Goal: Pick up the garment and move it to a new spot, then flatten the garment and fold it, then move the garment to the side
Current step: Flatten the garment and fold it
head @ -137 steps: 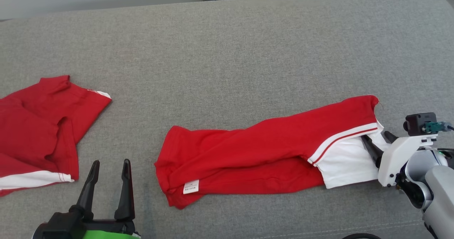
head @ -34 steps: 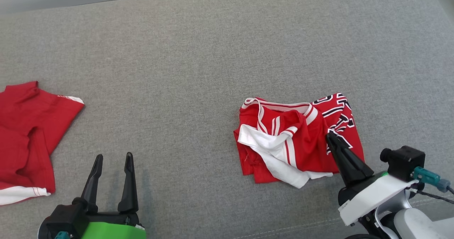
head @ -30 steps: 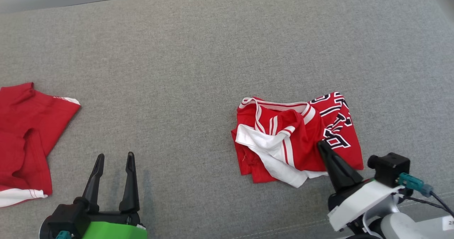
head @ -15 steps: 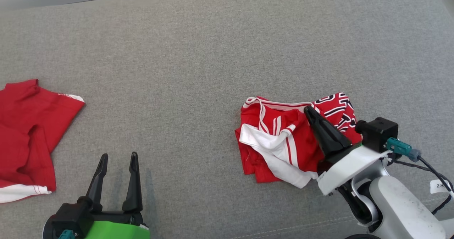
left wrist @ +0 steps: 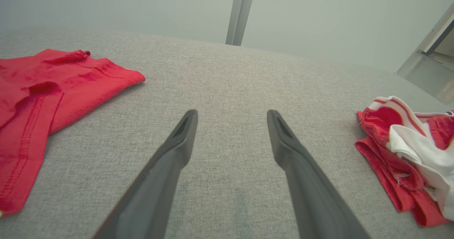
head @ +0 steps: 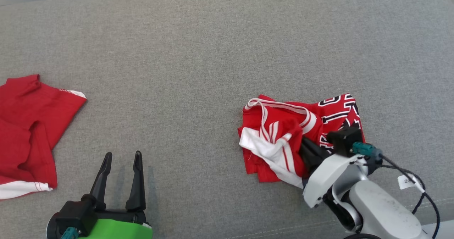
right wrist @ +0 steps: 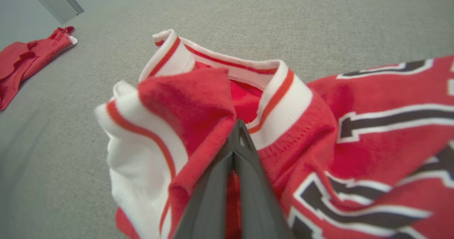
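**Head view: right gripper settles onto the folded garment**

Its fingers, pressed together, are at the collar of the bundle. Once a long strip, the garment lies compact, red with white trim, at 4 o'clock on the cushion; straightening the bunched collar end likely comes next. Left gripper sits spread at 7 o'clock.

The left tool has its two dark fingers spread wide, with the bare grey fabric surface between them; a red cloth lies flat at the left; the bunched red and white garment lies at the right edge, well apart from the fingers; behind the surface stands a pale wall with a metal post.
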Motion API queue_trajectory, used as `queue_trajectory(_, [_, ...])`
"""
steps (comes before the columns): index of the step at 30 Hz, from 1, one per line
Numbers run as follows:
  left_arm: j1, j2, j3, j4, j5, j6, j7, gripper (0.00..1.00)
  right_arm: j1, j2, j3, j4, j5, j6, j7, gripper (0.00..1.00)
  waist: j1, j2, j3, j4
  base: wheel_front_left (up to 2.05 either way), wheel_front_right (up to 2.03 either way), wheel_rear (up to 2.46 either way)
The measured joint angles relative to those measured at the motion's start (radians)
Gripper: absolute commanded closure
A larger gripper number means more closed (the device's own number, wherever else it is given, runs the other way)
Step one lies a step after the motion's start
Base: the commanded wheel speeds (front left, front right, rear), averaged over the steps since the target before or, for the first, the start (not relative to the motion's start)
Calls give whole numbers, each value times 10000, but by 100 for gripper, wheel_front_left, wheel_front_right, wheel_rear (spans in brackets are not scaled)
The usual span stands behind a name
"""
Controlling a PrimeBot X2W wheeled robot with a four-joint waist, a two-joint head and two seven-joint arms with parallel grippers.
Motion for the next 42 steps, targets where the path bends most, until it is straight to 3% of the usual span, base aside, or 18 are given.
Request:
queue_trajectory(9, [-47,2,140,17,0,0,0,0,-152,84,1908,284,483,0,-433,100,0,0,-27,57,0,0,0])
queue_trajectory(26, [-30,0,82,123,-61,0,0,0,-639,251,4188,769,1582,0,-897,100,0,0,-196,200,0,0,0])
queue_trajectory(36, [173,0,211,105,-234,0,0,0,-375,-786,2786,-968,1641,0,-1496,100,0,0,-389,135,0,0,0])
queue_trajectory(42, [174,-2,192,79,-236,0,0,0,691,-1183,982,-1967,1158,0,-1465,100,0,0,-409,18,0,0,0])
